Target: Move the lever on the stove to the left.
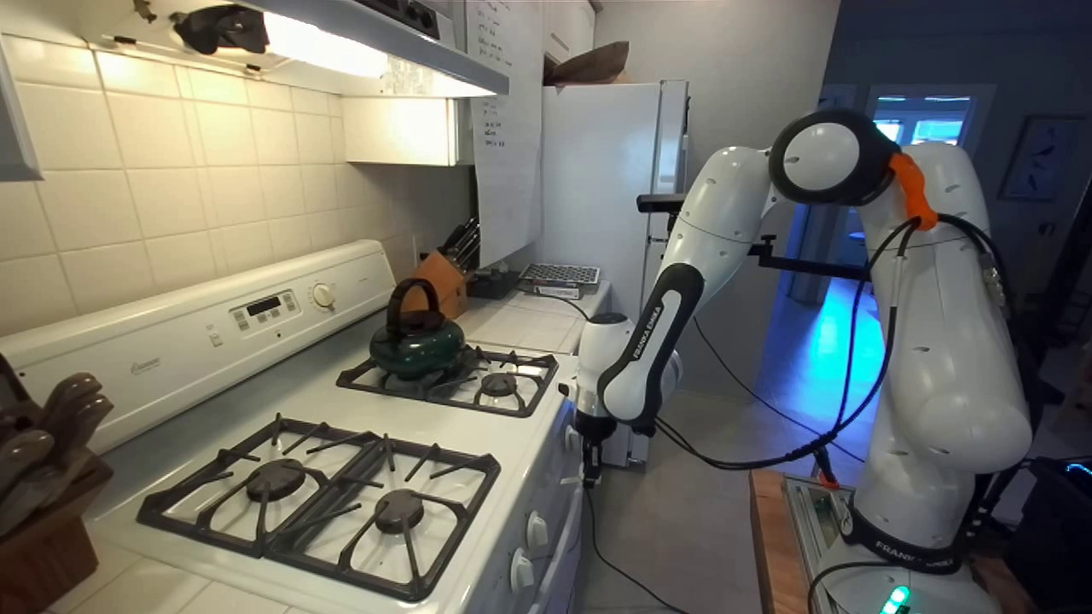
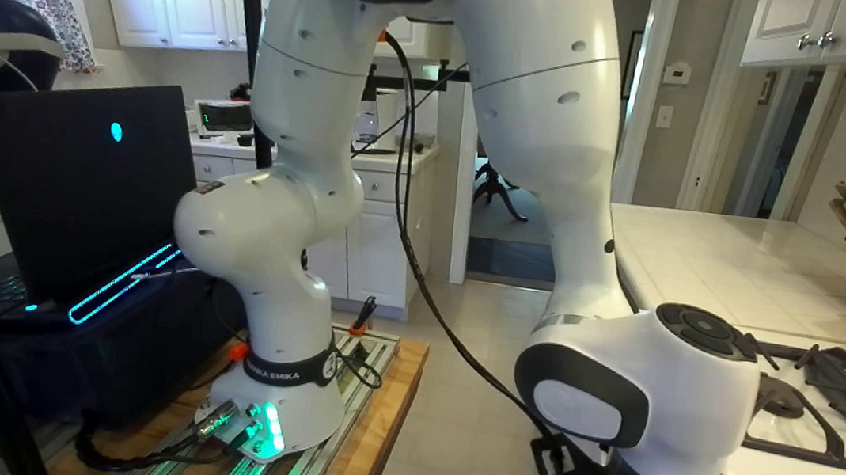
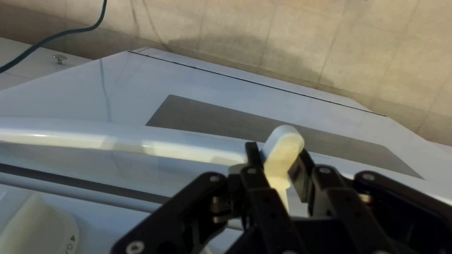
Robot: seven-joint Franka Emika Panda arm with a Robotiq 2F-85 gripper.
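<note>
Lever (image 3: 283,150), pale and round-ended, is jutting out at the front of the stove (image 1: 384,415), crossing the stove's handle (image 3: 187,144) in the wrist view. It is standing between the fingers (image 3: 253,153) of the gripper (image 3: 280,157), which are sitting partly apart, one on either side of it, with its round end showing beyond their tips. Whether the fingers are pinching it or only flanking it, I cannot tell. The gripper's body is covering the lever's lower part. In an exterior view, where a kettle (image 1: 416,350) is standing on the stove, the gripper is hanging at the stove's front, its fingers merging into one dark shape and the lever escaping recognition. In an exterior view the arm (image 2: 534,99) is covering part of the stove, and the lower edge is cutting it off above the fingers. A knob (image 3: 39,225) on the stove's front is running out of the wrist view.
</note>
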